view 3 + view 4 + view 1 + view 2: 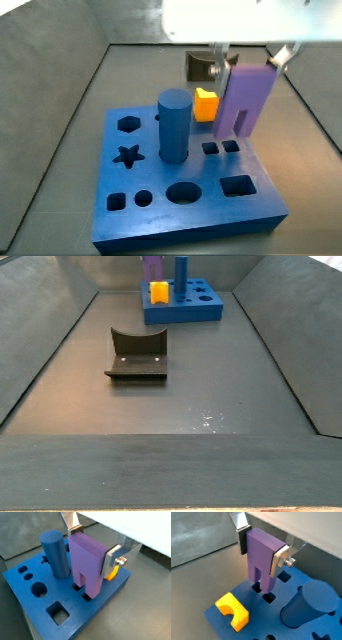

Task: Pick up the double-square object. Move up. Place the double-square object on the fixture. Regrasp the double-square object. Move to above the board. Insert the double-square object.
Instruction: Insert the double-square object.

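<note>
The arm above the gripper (260,551) is cut off in every view, and in a side view a bright washed-out patch swallows the wrist; in the far side view the gripper and the top of the double-square object (155,266) run out of the frame, so little can be made out there; the silver fingers (114,556) are clamped on the upper part of the double-square object (88,562), which hangs upright with its two prongs pointing down, just above the two small square holes (263,593) of the board (73,619); whether the prong tips have entered them cannot be told; the tall blue cylinder (174,125) stands in the board beside the block, and the yellow piece (232,611) is half hidden behind the block in a side view (206,104); the fixture (138,354) stands apart on the floor (201,386), which is dark grey and glossy; grey walls (47,346) slope up around it.
</note>
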Tool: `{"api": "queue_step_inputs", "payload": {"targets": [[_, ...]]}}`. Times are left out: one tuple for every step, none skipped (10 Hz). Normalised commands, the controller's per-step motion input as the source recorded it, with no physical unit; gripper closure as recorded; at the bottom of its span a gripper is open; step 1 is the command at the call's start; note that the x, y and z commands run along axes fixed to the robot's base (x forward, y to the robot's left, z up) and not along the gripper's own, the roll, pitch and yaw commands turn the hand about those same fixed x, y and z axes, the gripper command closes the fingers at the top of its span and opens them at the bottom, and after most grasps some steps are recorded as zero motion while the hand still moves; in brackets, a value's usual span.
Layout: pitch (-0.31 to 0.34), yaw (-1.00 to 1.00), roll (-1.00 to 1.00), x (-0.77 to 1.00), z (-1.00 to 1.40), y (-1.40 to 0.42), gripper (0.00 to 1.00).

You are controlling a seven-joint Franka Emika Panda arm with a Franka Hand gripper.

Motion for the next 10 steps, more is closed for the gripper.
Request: {"api": "queue_step_inputs", "payload": {"targets": [[-0.257, 0.03, 0.06, -0.09, -0.27, -0.05, 1.00], [-0.226, 0.00, 0.03, -0.12, -0.11, -0.04, 1.00], [-0.211, 0.02, 0.06, -0.12, -0.02, -0.06, 1.00], [-0.143, 0.14, 0.18, -0.06, -0.06, -0.05, 1.00], [-0.124, 0.18, 0.16, 0.00, -0.10, 0.00, 1.00], [-0.139, 0.18, 0.12, -0.01, -0.12, 0.00, 1.00], [-0.213, 0.13, 0.05, -0.11, -0.24, 0.00, 1.00], [-0.211, 0.03, 0.03, -0.16, -0.23, 0.00, 1.00], [-0.160, 0.00, 0.00, -0.11, -0.21, -0.04, 1.00], [-0.127, 0.00, 0.00, -0.07, -0.23, -0.03, 1.00]]}}
